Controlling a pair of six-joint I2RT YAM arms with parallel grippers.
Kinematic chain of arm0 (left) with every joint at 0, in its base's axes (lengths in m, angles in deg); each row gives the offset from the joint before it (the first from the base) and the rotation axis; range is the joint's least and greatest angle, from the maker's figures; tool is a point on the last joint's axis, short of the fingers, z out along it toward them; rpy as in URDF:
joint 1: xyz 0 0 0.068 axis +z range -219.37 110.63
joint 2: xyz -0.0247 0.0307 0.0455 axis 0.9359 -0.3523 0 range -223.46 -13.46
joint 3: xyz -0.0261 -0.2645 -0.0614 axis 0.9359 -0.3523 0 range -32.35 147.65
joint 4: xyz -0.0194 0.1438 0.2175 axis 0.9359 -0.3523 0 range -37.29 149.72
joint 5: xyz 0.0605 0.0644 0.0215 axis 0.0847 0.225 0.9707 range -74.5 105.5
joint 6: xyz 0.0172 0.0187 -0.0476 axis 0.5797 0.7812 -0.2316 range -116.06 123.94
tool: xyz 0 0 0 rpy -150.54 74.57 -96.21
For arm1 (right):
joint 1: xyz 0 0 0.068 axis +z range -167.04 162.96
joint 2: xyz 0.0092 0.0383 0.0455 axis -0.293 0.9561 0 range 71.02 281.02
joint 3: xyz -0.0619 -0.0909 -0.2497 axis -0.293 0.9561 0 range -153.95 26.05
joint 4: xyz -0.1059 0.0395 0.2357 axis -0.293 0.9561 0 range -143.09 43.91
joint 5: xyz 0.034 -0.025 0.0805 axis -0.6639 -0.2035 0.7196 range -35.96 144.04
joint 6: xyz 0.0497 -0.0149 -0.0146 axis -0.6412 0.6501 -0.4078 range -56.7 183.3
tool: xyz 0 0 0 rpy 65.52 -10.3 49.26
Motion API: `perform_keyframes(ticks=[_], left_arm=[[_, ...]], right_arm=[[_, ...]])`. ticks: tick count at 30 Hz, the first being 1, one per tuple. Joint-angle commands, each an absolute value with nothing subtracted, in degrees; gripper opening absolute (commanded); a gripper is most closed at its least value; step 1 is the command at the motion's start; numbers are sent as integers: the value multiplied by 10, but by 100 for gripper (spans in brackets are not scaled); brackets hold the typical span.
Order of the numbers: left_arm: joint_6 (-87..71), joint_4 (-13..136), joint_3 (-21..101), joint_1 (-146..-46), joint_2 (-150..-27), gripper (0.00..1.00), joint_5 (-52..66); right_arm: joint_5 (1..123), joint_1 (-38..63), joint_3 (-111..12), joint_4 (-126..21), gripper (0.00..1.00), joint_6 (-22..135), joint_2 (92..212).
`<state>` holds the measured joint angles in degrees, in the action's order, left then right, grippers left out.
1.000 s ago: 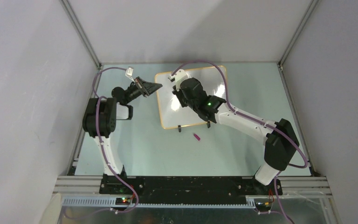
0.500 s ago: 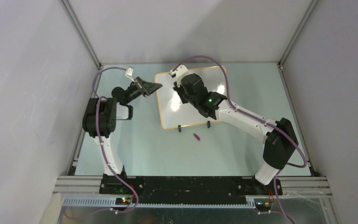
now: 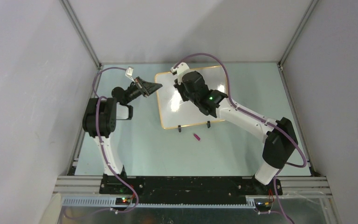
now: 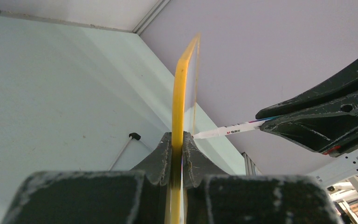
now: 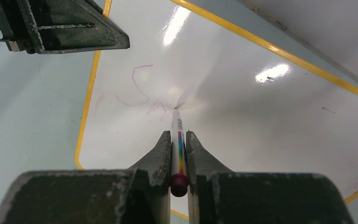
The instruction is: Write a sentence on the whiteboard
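A: Beginning with the biggest: the table (image 3: pixel 140 149), pale green, lying under both grippers. And where to find the whiteboard (image 3: pixel 175 116)?

B: Standing on that table on two black clip feet (image 3: pixel 180 129), facing the right gripper (image 5: pixel 178 135) and pinched at its left frame by the left gripper (image 4: pixel 177 140). Directly ahead of the right fingers, and touching the marker tip, as it seems. Tilted or fully upright, hard to say.

A: Closed, then, on the left side?

B: Yes, pressed together on the orange-yellow frame, with one finger on each face of the board. On the right also pressed together, clamping the marker (image 5: pixel 178 122) along its length, with the purple end toward the wrist and the tip forward.

A: Heavy to hold?

B: Probably not. Looks thin, stiff and light, but glossy, so likely slippery between the pads. Better to grip on the frame edge and not on the white face: gives a firmer bite and leaves the writing area free. Likely to swing or tip under strong pressing, with only two small feet and one side held. So, light pressure only.

A: Anything written?

B: Only a few faint pink strokes (image 5: pixel 142 88), just left of the tip, toward the left gripper. Far from a full sentence, judging by this.

A: And the smallest?

B: A small purple piece (image 3: pixel 197 137) on the table, behind the right gripper, just past the board's near edge. Perhaps the cap; too small to tell.
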<state>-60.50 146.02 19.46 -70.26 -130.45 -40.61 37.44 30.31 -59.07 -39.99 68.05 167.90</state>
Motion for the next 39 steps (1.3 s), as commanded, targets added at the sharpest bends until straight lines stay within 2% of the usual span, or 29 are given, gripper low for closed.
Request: perform_keyframes(ticks=[1, 22, 39], left_arm=[[-577, 1473, 199, -715, -1313, 0, -453], [-576, 1474, 198, -716, -1312, 0, -453], [-576, 1473, 198, -715, -1313, 0, -453]], right_arm=[[351, 288, -607, -389, 0, 690, 1682], [343, 299, -531, -392, 0, 671, 1649], [356, 305, -549, -406, 0, 678, 1639]])
